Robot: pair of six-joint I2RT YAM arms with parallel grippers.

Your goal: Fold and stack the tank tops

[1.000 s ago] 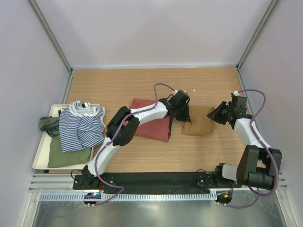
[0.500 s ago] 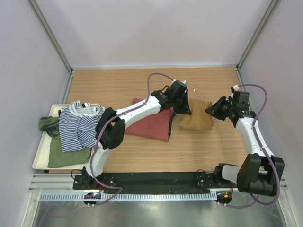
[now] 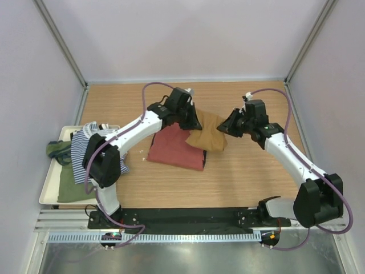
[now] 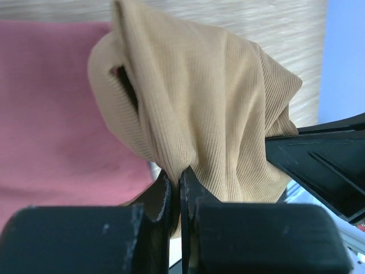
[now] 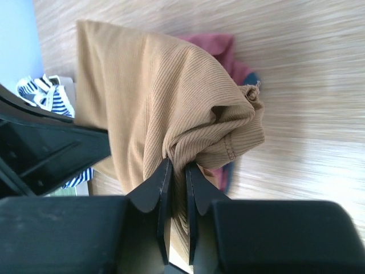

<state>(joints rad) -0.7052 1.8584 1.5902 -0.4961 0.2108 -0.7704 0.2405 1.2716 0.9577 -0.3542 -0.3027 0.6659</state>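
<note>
Tank tops number 4 in all. 1 tan-brown top (image 3: 206,134), a fine ribbed knit, hangs bunched and creased between the 2 hands, over the right edge of the rust-red top (image 3: 174,151). The left hand (image 3: 191,121) pinches the tan cloth's left side, its jaws almost together. The right hand (image 3: 228,127) is clamped on a thick fold at the cloth's right side. The 1 rust-red top lies folded into a flat, roughly square shape on the wooden table (image 3: 245,177), with a sliver of navy trim at one edge. 1 striped top (image 3: 94,155), navy and white, lies rumpled across the pale rectangular tray (image 3: 48,197) at the left. It partly covers 1 olive green top (image 3: 77,187), which lies flat in that tray.
</note>
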